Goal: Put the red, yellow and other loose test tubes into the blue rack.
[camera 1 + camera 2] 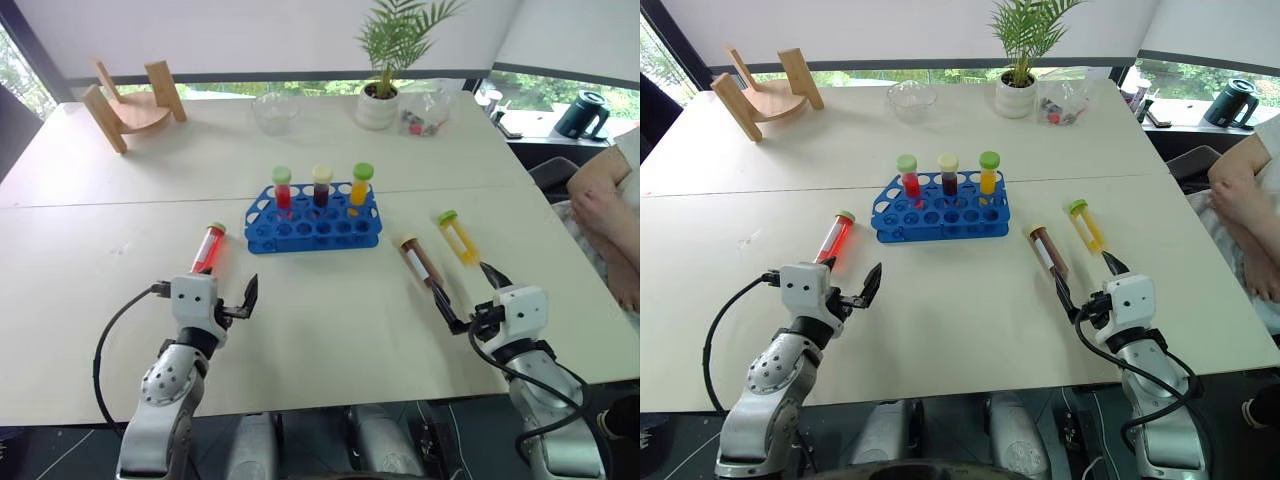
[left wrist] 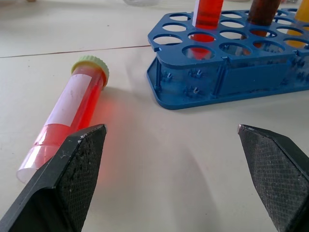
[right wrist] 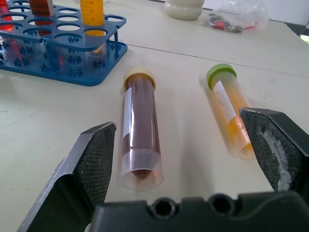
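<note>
While both hands, left [image 1: 236,302] and right [image 1: 470,297], gape empty, the bright blue plastic rectangular tube rack [image 1: 313,229] stands ahead between them on the tabletop [image 1: 330,320].

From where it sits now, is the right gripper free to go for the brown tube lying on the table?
Probably yes. The right gripper stands open with the brown tube lying bare on the table just ahead between its fingers. The yellow tube lies apart beside it, and the blue rack sits farther off.
</note>
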